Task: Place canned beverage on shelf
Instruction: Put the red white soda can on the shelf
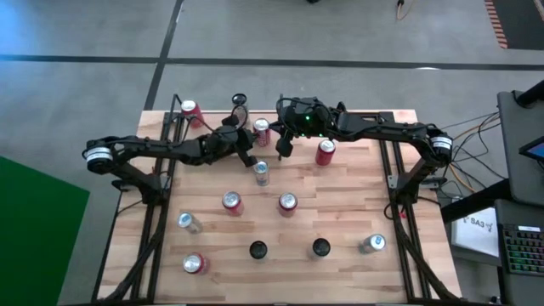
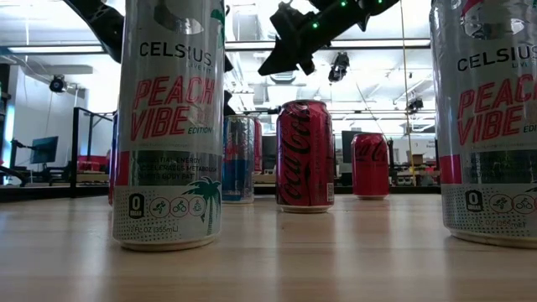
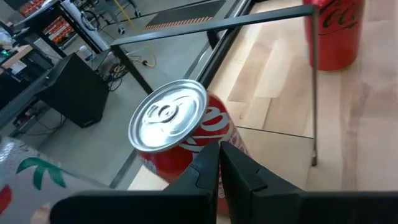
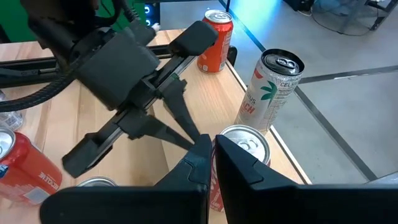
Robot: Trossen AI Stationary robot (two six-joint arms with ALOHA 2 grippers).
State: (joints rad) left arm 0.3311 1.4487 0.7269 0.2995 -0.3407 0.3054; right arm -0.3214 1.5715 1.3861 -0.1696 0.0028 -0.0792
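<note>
**Both grippers closed and empty above the far cans**

Left gripper (image 1: 249,159) and right gripper (image 1: 283,148) hover with fingers pressed together, nothing held, near a red can (image 1: 262,131) on the table (image 1: 357,212). More cans stand scattered nearer.

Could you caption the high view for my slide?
Both grippers, left and right, shut above cans scattered over the wooden table.

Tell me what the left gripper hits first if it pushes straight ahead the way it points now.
Most likely the red Coca-Cola can right past the shut left gripper: its silver top sits just beyond the fingertips. Depth is hard to judge, so it may pass close beside it.
</note>
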